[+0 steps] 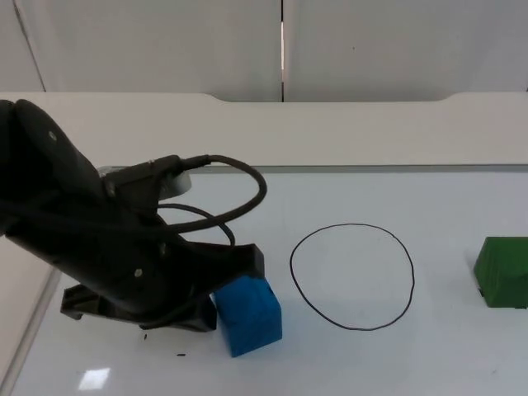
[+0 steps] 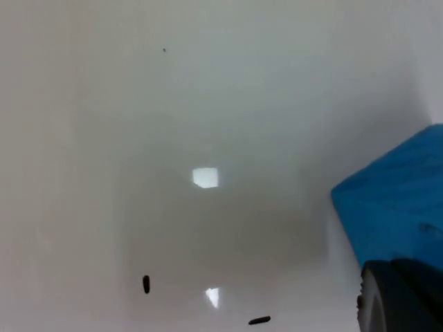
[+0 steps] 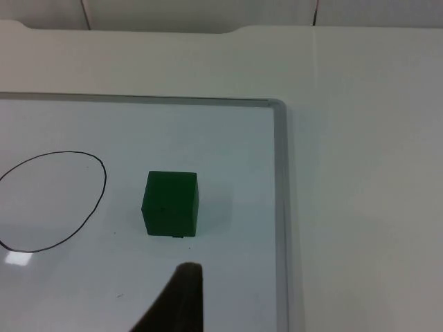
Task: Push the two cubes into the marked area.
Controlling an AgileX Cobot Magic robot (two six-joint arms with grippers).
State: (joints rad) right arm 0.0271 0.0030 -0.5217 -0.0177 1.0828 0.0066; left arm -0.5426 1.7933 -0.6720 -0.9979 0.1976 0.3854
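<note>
The white bench (image 1: 371,132) carries a whiteboard (image 1: 429,214) with a metal rim, and everything of the task lies on that board. The left arm (image 1: 74,239) reaches low across the board's left part, and its left tool (image 1: 216,290) sits right against the left side of the blue cube (image 1: 252,313); whether its fingers are apart or together cannot be told. In the left wrist view the blue cube (image 2: 394,207) stands just beside a black fingertip (image 2: 398,297).

A black drawn circle (image 1: 352,276), the marked area, lies near the middle of the board. The blue cube rests on the board just outside the circle's left side, toward the board's front edge.

The green cube (image 1: 503,271) sits well apart, beyond the circle's right side, close to the board's right edge. In the right wrist view the green cube (image 3: 171,204) stands between the circle (image 3: 52,200) and the board's right rim (image 3: 279,207), with the right tool's dark fingertip (image 3: 176,301) near it, not touching; the state of the right tool cannot be told.

Two small black marks (image 2: 145,283) dot the board near the left tool.
</note>
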